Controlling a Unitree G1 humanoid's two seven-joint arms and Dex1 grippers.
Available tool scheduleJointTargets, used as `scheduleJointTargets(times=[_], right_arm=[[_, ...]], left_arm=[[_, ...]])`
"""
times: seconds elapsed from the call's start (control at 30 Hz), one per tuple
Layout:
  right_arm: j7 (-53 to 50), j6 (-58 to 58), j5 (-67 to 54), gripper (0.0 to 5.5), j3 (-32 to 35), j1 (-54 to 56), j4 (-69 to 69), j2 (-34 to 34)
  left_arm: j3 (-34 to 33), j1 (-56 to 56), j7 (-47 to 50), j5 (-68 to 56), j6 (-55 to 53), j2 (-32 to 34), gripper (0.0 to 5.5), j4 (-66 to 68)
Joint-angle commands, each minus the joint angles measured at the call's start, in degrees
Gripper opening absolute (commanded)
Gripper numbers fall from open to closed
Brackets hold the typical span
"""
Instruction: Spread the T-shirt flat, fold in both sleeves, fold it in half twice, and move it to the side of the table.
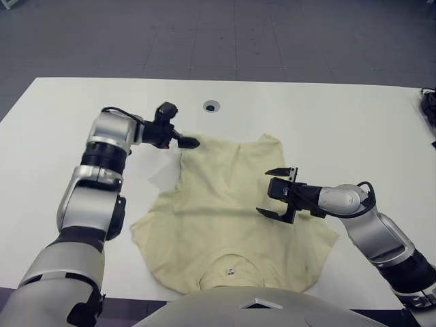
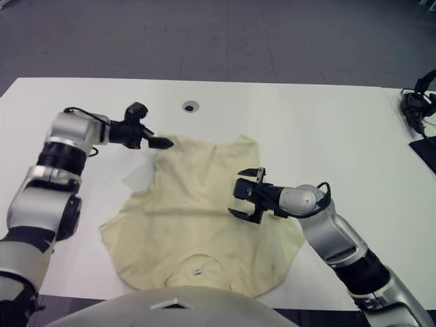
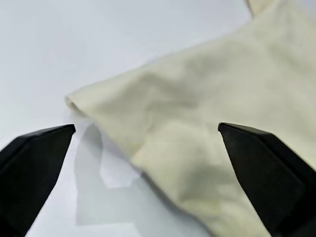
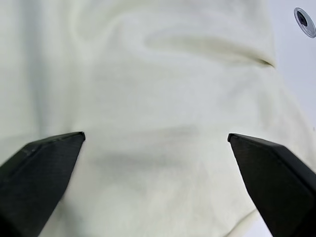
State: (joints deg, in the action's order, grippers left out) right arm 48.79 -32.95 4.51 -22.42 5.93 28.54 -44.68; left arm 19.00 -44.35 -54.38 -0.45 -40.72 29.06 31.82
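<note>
T-shirt (image 1: pixel 225 218), rumpled, spreading step apparently in hand: left gripper (image 1: pixel 193 143) at its far corner, right gripper (image 1: pixel 263 190) over its middle, both spread apart, must next pinch cloth.

Setting: a lab or office-style test room rather than a home.

1. Wide white smooth-topped table (image 1: pixel 354 129), plain and desk-like, standing in open floor space.
2. Small round grey cable port (image 1: pixel 212 106), set flush into the tabletop toward its far edge, the kind fitted to office desks.
3. Grey floor of large square tiles (image 1: pixel 272 34), the contract sort, running on beyond the table's far edge.
4. Tangle of black cables (image 2: pixel 417 102) at the table's right edge.
5. Corner of a flat dark object (image 2: pixel 428 151), just nearer than the cables; I cannot tell what it is.
</note>
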Motion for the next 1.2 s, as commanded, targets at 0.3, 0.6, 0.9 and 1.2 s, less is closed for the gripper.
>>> scheduleJointTargets(times=[0.3, 0.6, 0.9, 1.2], right_arm=[[11.81, -0.06, -6.85, 5.4, -0.53, -7.17, 6.79, -9.75], [7.87, -9.08, -19.36, 5.4, 12.96, 7.36, 0.67, -1.29], [-3.43, -2.74, -8.88, 5.4, 10.55, 25.69, -32.94, 5.93], [1.96, -4.73, -7.96, 5.4, 6.53, 24.9, -38.65, 7.16]], left_arm=[[12.32, 23.52, -3.46, 9.81, 3.97, 15.3, 5.39, -37.39], [-5.85, 12.46, -5.89, -6.73, -12.75, 11.34, 5.39, -38.62], [-15.36, -0.03, 1.05, -13.99, -21.61, 1.86, 5.39, -11.17], [-20.35, 0.65, 6.15, -18.91, -32.73, -1.74, 5.39, -2.92]])
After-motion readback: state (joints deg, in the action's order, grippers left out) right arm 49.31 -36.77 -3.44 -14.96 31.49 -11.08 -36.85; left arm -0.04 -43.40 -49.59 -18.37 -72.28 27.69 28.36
